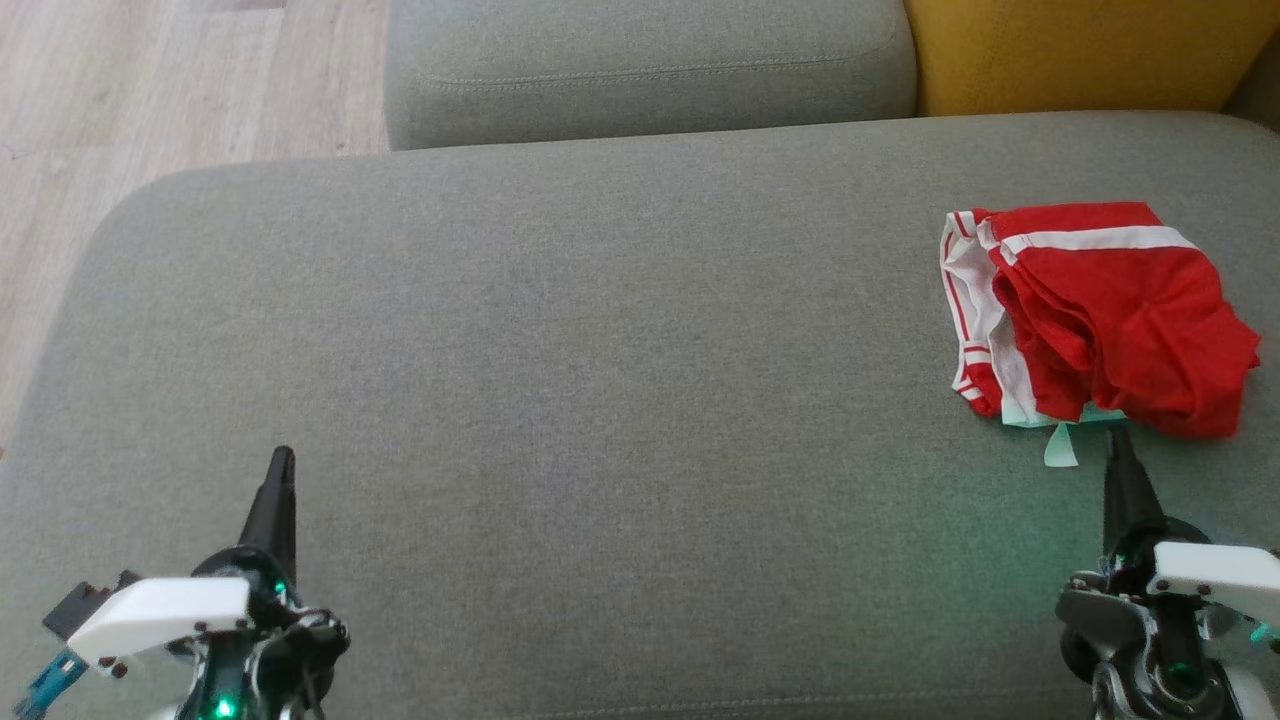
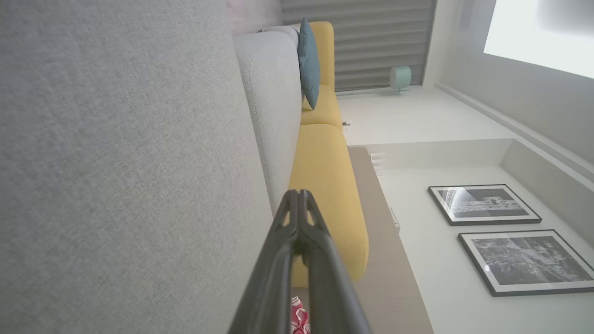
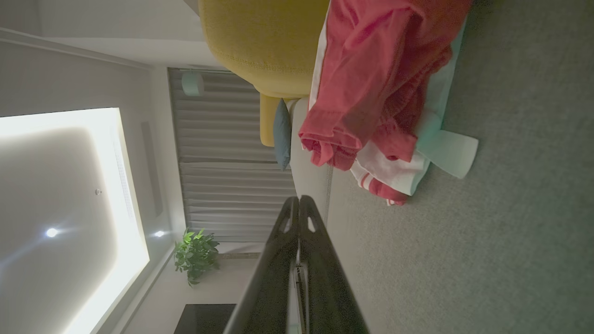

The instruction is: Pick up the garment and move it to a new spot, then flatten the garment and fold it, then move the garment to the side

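On the right side of the grey sofa seat [image 1: 600,350], midway between near and far: one red garment [image 1: 1110,310], seemingly sports shorts with white stripes. It lies folded in a compact, slightly rumpled packet. White lining [image 1: 975,300] shows at its left edge, and a pale mint label [image 1: 1060,448] pokes out at its near edge.

Handling, as we judge it: light, soft and limp, sure to sag and drape once lifted. It is not fragile and is unlikely to slip from a firm pinch, though a pinch may catch one layer only.

Best hold, we think: the striped band [image 1: 1090,240] along the far edge, or a raised fold at the near edge, rather than the label.

We record the right gripper [image 1: 1117,435] pressed together and empty, its tip just near of the garment beside the label; whether it touches we cannot tell.

We record the left gripper [image 1: 283,458] pressed together and empty, at the near left of the seat, well apart from the garment.

Containers: none to enter.
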Available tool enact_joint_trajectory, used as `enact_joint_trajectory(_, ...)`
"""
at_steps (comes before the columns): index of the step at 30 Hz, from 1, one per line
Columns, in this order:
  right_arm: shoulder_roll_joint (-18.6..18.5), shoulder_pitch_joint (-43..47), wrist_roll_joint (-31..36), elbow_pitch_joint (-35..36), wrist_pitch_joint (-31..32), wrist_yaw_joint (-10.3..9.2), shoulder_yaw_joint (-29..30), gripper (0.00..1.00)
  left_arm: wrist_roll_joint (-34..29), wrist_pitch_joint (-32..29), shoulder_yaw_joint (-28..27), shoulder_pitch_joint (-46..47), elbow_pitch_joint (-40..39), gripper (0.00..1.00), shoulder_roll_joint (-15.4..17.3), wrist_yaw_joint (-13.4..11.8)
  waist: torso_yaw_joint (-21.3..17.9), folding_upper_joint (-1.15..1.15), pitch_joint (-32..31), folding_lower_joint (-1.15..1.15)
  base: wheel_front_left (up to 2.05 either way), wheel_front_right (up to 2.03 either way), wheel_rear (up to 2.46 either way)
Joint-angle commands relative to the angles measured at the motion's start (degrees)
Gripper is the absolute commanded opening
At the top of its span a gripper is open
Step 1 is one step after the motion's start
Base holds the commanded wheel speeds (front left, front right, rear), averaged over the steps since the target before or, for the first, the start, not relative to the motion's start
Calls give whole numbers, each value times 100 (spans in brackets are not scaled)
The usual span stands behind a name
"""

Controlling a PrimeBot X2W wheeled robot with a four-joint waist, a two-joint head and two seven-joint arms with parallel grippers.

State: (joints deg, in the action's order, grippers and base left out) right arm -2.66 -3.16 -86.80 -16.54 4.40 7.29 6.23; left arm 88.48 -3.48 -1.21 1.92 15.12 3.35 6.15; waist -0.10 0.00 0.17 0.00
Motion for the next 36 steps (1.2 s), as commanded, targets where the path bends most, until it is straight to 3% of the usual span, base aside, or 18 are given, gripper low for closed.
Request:
enact_joint_trajectory(1, -62, -283, -172, 226, 61, 19, -75, 0, 154, -42, -257, 360, -146, 0, 92, 69, 2, 0, 0, 0, 0, 0, 0)
enact_joint_trajectory(8, -60, -298, -578, 255, 168, 20, -22, 0, 525, -151, -343, 411, -115, 0, 89, 134, 10, 0, 1, 0, 0, 0, 0)
enact_joint_trajectory(36, -47, -300, -562, 253, 184, 20, -2, 0, 476, -197, -401, 416, -113, 0, 48, 134, 10, 0, 1, 0, 0, 0, 0)
